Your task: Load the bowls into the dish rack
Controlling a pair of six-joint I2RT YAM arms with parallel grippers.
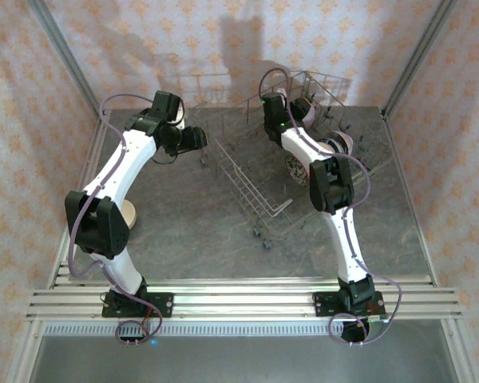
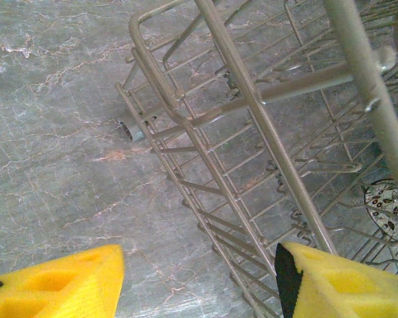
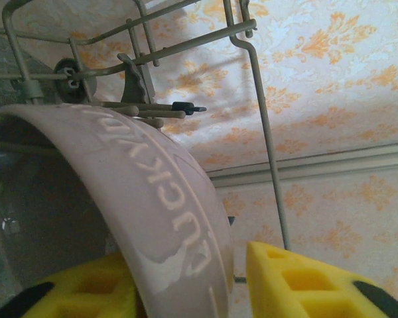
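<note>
The dish rack (image 1: 251, 191) is a grey wire basket in the middle of the table. In it a dark-patterned bowl (image 1: 295, 169) stands on edge, with a pale bowl (image 1: 341, 144) to its right. My right gripper (image 1: 299, 108) reaches into the rack's far end. In the right wrist view a pale mauve bowl (image 3: 152, 192) with raised lettering stands on its rim between the yellow fingers (image 3: 298, 278). The right pad is clear of the rim, so my right gripper (image 3: 192, 271) is open. My left gripper (image 2: 199, 278) hangs open and empty over the rack's left side wall (image 2: 252, 99).
A cream bowl (image 1: 128, 214) lies on the table at the left, half hidden behind the left arm's elbow. The rack's small wheel (image 2: 129, 127) rests on the marbled table. Patterned walls close in the back and both sides.
</note>
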